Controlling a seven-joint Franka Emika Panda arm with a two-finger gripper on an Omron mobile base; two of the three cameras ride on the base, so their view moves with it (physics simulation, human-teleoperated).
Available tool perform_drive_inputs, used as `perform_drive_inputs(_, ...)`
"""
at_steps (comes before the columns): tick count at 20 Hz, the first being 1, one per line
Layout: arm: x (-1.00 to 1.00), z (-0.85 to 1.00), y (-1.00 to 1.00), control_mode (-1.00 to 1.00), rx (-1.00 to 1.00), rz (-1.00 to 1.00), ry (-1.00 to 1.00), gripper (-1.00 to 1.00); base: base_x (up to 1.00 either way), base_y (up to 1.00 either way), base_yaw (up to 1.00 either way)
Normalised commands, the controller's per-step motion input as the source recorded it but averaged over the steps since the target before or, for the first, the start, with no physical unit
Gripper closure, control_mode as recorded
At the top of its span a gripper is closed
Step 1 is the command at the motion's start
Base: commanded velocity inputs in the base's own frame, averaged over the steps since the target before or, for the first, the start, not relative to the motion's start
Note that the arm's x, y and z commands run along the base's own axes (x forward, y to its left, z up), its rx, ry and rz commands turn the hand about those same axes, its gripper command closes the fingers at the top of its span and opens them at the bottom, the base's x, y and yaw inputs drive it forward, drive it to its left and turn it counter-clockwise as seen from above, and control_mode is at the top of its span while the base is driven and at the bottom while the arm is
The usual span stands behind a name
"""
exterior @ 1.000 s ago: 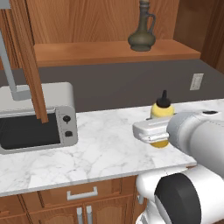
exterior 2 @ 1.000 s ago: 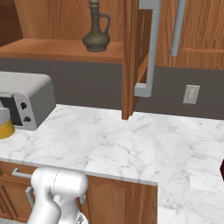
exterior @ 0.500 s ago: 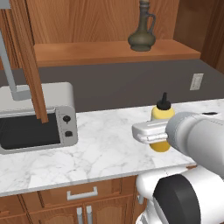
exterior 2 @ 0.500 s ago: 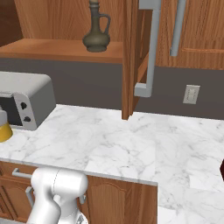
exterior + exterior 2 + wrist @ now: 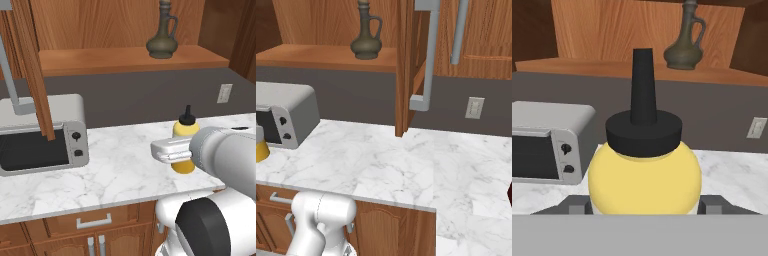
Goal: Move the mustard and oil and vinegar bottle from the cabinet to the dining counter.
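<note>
My gripper [image 5: 181,151] is shut on the mustard [image 5: 183,131], a small yellow squeeze bottle with a dark pointed cap, held upright over the marble worktop's front right part. In the hand view the mustard [image 5: 644,185] sits between the two dark fingertips [image 5: 577,204], gripper [image 5: 644,206]. Its yellow body [image 5: 260,150] also peeks in at the left edge of the right base view. The oil and vinegar bottle [image 5: 162,37] [image 5: 367,37] [image 5: 684,47] stands on the open cabinet's wooden shelf [image 5: 100,59]. The dining counter is out of view.
A silver toaster oven [image 5: 40,135] [image 5: 283,120] stands at the left on the marble worktop [image 5: 115,170]. An open cabinet door [image 5: 30,65] [image 5: 406,65] with a grey bar handle hangs above it. A wall outlet [image 5: 225,92] is at the right.
The gripper has sunk a little with the mustard in it, coming slightly nearer the worktop's front edge. The flask has not moved.
</note>
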Motion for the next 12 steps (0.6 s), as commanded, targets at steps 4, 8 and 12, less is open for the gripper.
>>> perform_drive_inputs(4,0.0,0.0,0.0,-1.0,0.0,0.0,0.0,1.0,0.0,0.0,0.0)
perform_drive_inputs(8,0.0,0.0,0.0,-1.0,0.0,0.0,0.0,1.0,0.0,0.0,0.0)
perform_drive_inputs(12,0.0,0.0,0.0,-1.0,0.0,0.0,0.0,1.0,0.0,0.0,0.0)
